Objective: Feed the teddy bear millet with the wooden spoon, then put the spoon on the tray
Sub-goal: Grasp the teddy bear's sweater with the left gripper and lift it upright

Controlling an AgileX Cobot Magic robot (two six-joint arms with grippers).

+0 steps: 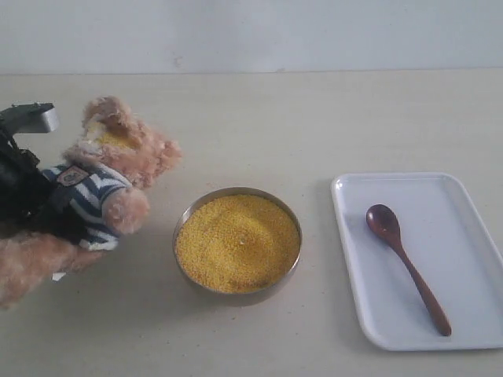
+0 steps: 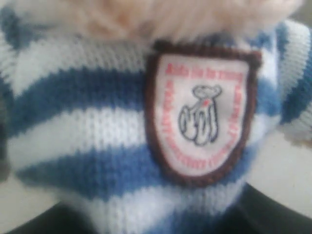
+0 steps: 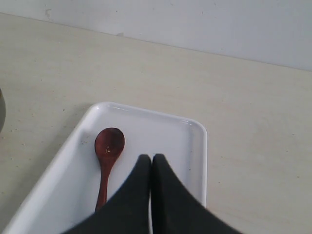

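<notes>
1. Lower right of the exterior view: the tray [image 1: 471,236] lies flat on the tabletop [image 1: 314,126]. The wooden spoon [image 1: 405,267] rests inside it, with its handle running to the lower right and its oval bowl toward the upper left.
2. The right pincer [image 3: 151,157] shows only in its own wrist view. Its two black fingers are pressed together with nothing between them, and it points nearly level toward the tray.
3. Lower centre: a round metal bowl [image 1: 179,228] stands just left of the tray, apart from it. The millet [image 1: 237,242] fills it nearly to the rim.
4. Left edge: the teddy bear [image 1: 106,181] leans back with its face tilted up, and there are yellow grains [image 1: 114,137] on its muzzle.
5. The left pincer [image 1: 31,200] is closed around the bear's torso, and plush hides most of its fingers. Its wrist view is filled by the striped shirt [image 2: 73,122] and the chest badge [image 2: 200,117].
6. Top: bare tabletop runs back to a pale wall [image 1: 314,31].
</notes>
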